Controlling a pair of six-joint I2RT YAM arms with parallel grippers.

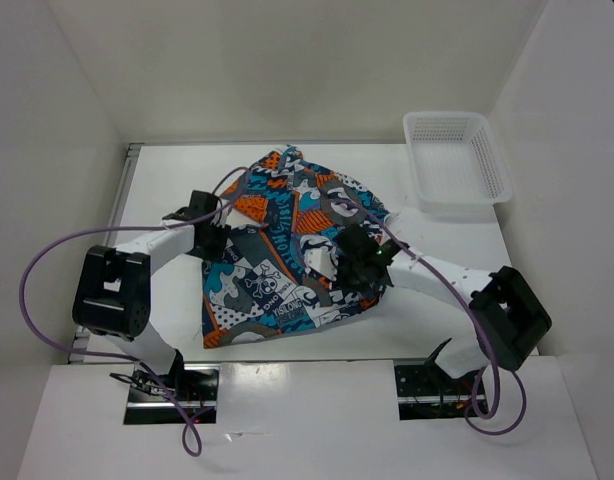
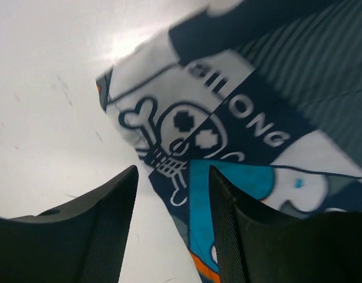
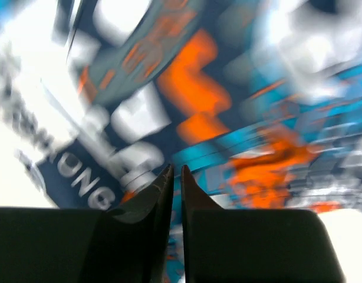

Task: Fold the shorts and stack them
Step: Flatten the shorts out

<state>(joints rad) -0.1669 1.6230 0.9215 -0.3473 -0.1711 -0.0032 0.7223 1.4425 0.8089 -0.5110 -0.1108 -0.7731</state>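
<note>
The shorts (image 1: pixel 287 250), a patchwork print of teal, orange, white and dark grey, lie spread and rumpled on the middle of the white table (image 1: pixel 167 180). My left gripper (image 1: pixel 219 243) is at their left edge. In the left wrist view it (image 2: pixel 173 171) is open and straddles the fabric edge (image 2: pixel 216 135), one finger over bare table and one over cloth. My right gripper (image 1: pixel 349 268) is over the right part of the shorts. In the right wrist view it (image 3: pixel 175 168) is shut with only a thin slit, above blurred fabric (image 3: pixel 198 100).
A white plastic mesh basket (image 1: pixel 457 200) stands at the far right corner of the table. White walls close in the left, back and right. Purple cables loop beside both arms. The arm bases sit at the near edge.
</note>
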